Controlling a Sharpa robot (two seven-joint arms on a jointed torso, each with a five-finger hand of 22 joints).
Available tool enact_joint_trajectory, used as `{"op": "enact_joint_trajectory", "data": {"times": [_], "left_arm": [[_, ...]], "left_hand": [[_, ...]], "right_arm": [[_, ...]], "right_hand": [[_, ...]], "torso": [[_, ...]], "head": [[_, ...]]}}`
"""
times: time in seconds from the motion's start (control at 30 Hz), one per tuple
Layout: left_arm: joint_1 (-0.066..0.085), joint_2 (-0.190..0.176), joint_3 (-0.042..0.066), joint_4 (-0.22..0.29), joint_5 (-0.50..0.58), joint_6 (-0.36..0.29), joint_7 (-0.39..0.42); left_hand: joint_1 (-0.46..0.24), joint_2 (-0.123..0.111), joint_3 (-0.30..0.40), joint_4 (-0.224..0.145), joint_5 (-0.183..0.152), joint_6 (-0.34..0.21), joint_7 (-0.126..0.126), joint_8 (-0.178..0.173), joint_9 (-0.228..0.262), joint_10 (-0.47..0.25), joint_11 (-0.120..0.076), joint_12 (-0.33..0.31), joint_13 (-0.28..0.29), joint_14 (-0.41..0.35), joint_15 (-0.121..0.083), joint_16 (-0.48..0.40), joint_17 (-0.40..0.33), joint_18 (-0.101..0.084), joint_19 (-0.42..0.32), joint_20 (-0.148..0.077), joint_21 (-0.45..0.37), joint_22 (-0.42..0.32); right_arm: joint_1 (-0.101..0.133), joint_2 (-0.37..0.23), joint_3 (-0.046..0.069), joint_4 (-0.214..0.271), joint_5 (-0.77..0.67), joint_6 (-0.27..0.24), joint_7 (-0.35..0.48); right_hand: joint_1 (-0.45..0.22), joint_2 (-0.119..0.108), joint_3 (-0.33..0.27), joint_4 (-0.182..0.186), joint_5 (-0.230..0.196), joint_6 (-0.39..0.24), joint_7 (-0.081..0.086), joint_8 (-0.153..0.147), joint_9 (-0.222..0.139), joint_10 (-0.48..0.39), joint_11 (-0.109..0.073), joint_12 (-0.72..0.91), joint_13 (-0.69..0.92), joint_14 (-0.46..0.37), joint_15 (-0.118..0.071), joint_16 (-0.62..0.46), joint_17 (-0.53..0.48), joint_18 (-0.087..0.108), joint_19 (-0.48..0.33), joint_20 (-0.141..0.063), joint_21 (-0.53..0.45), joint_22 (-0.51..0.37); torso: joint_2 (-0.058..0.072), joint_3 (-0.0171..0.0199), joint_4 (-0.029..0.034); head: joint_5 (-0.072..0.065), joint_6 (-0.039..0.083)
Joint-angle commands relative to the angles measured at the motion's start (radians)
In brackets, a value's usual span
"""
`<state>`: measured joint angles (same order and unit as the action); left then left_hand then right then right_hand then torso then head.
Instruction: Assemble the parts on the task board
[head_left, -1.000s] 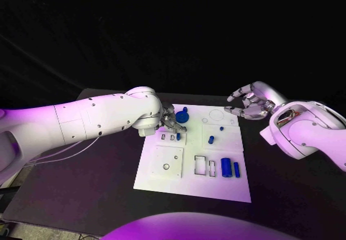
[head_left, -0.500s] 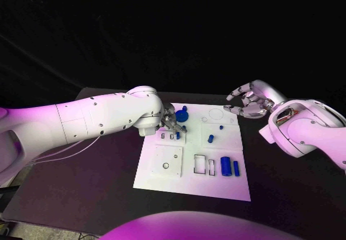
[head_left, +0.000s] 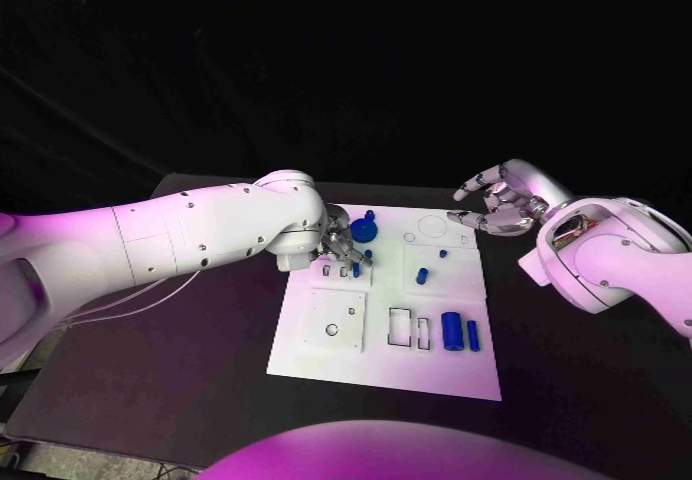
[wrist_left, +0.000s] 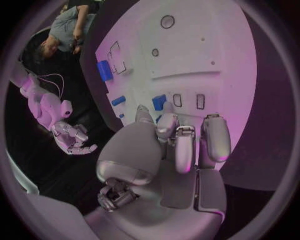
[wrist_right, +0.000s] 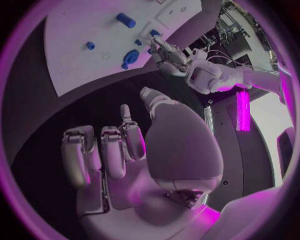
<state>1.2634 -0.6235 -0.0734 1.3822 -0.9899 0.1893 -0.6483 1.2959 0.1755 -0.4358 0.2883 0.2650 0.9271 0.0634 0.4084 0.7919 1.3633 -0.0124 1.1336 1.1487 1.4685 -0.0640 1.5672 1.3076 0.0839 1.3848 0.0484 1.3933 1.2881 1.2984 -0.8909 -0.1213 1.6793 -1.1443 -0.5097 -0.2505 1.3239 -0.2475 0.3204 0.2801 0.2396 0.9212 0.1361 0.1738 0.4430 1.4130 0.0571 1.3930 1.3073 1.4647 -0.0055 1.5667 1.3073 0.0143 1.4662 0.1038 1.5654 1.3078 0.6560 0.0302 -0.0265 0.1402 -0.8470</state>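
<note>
A: At the far left corner of the white board (head_left: 433, 370), the left hand (head_left: 340, 249) is down over the two small slots (wrist_left: 189, 101). How do you reckon these blue pieces handle?

B: Light and stiff, I'd judge, hard plastic and likely a bit slick. Best pinched by the long sides, so the end stays free to enter a slot.

A: Is the left hand holding one?

B: A small blue piece (wrist_left: 159, 102) sits right at its fingertips (wrist_left: 166, 124), beside the slots. The fingers are drawn close together, but I cannot tell whether they pinch it or merely touch it.

A: And the right hand (head_left: 495, 205)?

B: It hovers off the board's far right corner, fingers loosely curled and apart, nothing in them.

A: The rest of the pieces?

B: A round blue part (head_left: 364, 234) lies just beyond the left hand, a short peg (head_left: 421, 276) mid-board, and a thick cylinder (head_left: 453, 332) with a thin bar (head_left: 472, 336) beside it near the front right.
</note>
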Motion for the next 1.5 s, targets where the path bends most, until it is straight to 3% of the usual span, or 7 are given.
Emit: {"op": "enact_joint_trajectory", "data": {"times": [0.03,0.37,0.67,1.2,1.3,1.4,1.5], "left_arm": [[0.001,0.005,0.0,-0.002,0.012,0.037,-0.004],[0.001,0.01,0.0,-0.007,0.012,0.044,-0.004],[0.001,0.01,0.0,-0.008,0.017,0.045,-0.003],[0.001,0.009,0.0,-0.011,0.059,0.033,-0.002],[0.001,0.008,0.0,-0.012,0.07,0.026,-0.001],[0.001,0.008,0.0,-0.014,0.078,0.019,0.0],[0.001,0.007,-0.001,-0.017,0.084,0.018,0.001]], "left_hand": [[0.019,-0.001,-0.027,0.004,0.025,0.009,-0.004,0.005,0.005,-0.01,-0.001,0.001,0.001,0.102,-0.001,0.004,0.263,-0.018,-0.004,0.0,0.005,0.003],[0.063,-0.003,-0.027,0.004,0.162,0.015,-0.011,0.01,0.023,-0.014,-0.007,0.001,0.0,0.102,-0.006,0.004,0.263,-0.018,-0.005,-0.005,0.003,0.011],[0.078,-0.006,-0.026,0.004,0.221,0.016,-0.014,0.011,0.029,-0.016,-0.01,-0.001,-0.001,0.102,-0.009,0.004,0.263,-0.018,-0.007,-0.007,0.001,0.012],[0.18,0.006,-0.01,0.004,0.421,0.008,-0.033,0.042,0.093,-0.022,-0.026,-0.01,-0.008,0.102,-0.023,0.004,0.263,-0.018,-0.007,-0.02,-0.005,0.023],[0.239,0.016,0.026,0.004,0.366,0.002,-0.036,0.038,0.1,-0.025,-0.03,-0.015,-0.01,0.102,-0.026,0.004,0.263,-0.018,-0.009,-0.025,-0.007,0.026],[0.321,0.005,0.123,0.006,0.195,-0.006,-0.038,0.025,0.104,-0.032,-0.033,-0.027,-0.015,0.102,-0.03,0.004,0.263,-0.018,-0.01,-0.031,-0.008,0.031],[0.318,-0.039,0.233,0.005,0.187,-0.004,-0.033,0.017,0.107,-0.032,-0.032,-0.033,-0.018,0.102,-0.026,0.004,0.263,-0.018,-0.011,-0.03,-0.01,0.035]], "right_arm": [[-0.001,0.002,0.0,-0.001,-0.004,0.017,-0.005],[-0.002,0.005,0.0,-0.003,-0.004,0.019,-0.007],[-0.002,0.006,0.0,-0.004,-0.003,0.019,-0.008],[-0.003,0.008,0.0,-0.006,-0.003,0.019,-0.01],[-0.003,0.008,0.0,-0.007,-0.003,0.02,-0.01],[-0.004,0.007,0.0,-0.007,-0.003,0.02,-0.011],[-0.004,0.007,0.0,-0.007,-0.003,0.02,-0.012]], "right_hand": [[-0.008,0.001,0.001,0.006,-0.006,-0.007,0.001,0.001,0.001,-0.003,0.001,-0.004,0.077,0.106,-0.004,0.004,0.264,-0.011,0.097,-0.004,-0.006,0.258],[-0.009,0.002,0.001,0.006,-0.007,-0.007,0.001,0.001,0.002,-0.002,0.001,-0.004,0.077,0.106,-0.004,0.004,0.264,-0.011,0.097,-0.004,-0.007,0.258],[-0.009,0.003,0.002,0.006,-0.009,-0.007,0.001,0.002,0.003,-0.001,0.001,-0.003,0.078,0.106,-0.004,0.004,0.264,-0.011,0.097,-0.004,-0.007,0.258],[-0.008,0.004,0.003,0.005,-0.009,-0.007,0.001,0.003,0.004,-0.002,0.0,-0.003,0.077,0.106,-0.004,0.004,0.264,-0.011,0.097,-0.004,-0.007,0.258],[-0.008,0.004,0.003,0.005,-0.009,-0.007,0.001,0.003,0.004,-0.002,0.0,-0.003,0.077,0.106,-0.004,0.004,0.264,-0.011,0.097,-0.004,-0.007,0.258],[-0.008,0.005,0.004,0.005,-0.009,-0.007,0.001,0.003,0.004,-0.001,0.0,-0.003,0.078,0.106,-0.004,0.004,0.264,-0.011,0.097,-0.004,-0.007,0.258],[-0.008,0.005,0.004,0.005,-0.008,-0.007,0.001,0.004,0.004,-0.002,0.0,-0.003,0.077,0.106,-0.004,0.004,0.264,-0.011,0.097,-0.004,-0.007,0.258]], "torso": [[0.0,0.0008,-0.0004],[0.0,0.0009,-0.0005],[0.0,0.0006,0.0001],[0.0,0.0009,-0.0001],[0.0,0.001,-0.0004],[0.0,0.0009,-0.0001],[-0.001,0.0011,0.0]], "head": [[0.001,-0.002],[0.001,-0.005],[0.001,-0.008],[0.003,-0.012],[0.003,-0.012],[0.004,-0.013],[0.005,-0.014]]}}
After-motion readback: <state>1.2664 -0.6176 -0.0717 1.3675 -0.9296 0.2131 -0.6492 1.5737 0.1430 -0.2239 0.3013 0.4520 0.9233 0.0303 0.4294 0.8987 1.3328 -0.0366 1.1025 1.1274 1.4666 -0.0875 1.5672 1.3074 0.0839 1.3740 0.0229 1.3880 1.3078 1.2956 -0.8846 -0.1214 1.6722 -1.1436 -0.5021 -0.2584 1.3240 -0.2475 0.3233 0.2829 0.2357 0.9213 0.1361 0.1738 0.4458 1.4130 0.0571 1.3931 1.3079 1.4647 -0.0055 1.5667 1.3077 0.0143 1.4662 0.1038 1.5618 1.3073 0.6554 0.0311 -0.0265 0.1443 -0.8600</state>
